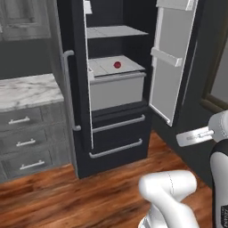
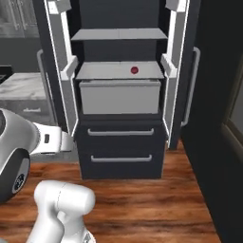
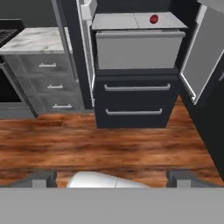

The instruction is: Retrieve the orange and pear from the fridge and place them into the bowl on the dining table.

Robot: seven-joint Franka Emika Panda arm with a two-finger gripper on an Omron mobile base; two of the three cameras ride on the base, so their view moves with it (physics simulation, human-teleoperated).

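The fridge (image 1: 116, 130) (image 2: 121, 144) (image 3: 135, 99) stands ahead with both upper doors swung wide. Inside are light-grey shelves and a pale bin. A small red round object (image 1: 117, 65) (image 2: 134, 70) (image 3: 153, 19) lies on the shelf above the bin. The orange and the pear are out of view, as are the bowl and the dining table. My gripper (image 3: 113, 178) hangs well back from the fridge over the wooden floor. It is open, its fingertips (image 3: 43, 178) far apart with nothing between them.
A marble counter (image 1: 26, 91) (image 3: 35, 40) over grey drawers adjoins the fridge on the left, with a dark oven (image 3: 6, 87) beyond it. The open right door (image 1: 171, 58) (image 3: 203, 52) juts out toward me. A dark wall (image 2: 218, 142) closes the right side.
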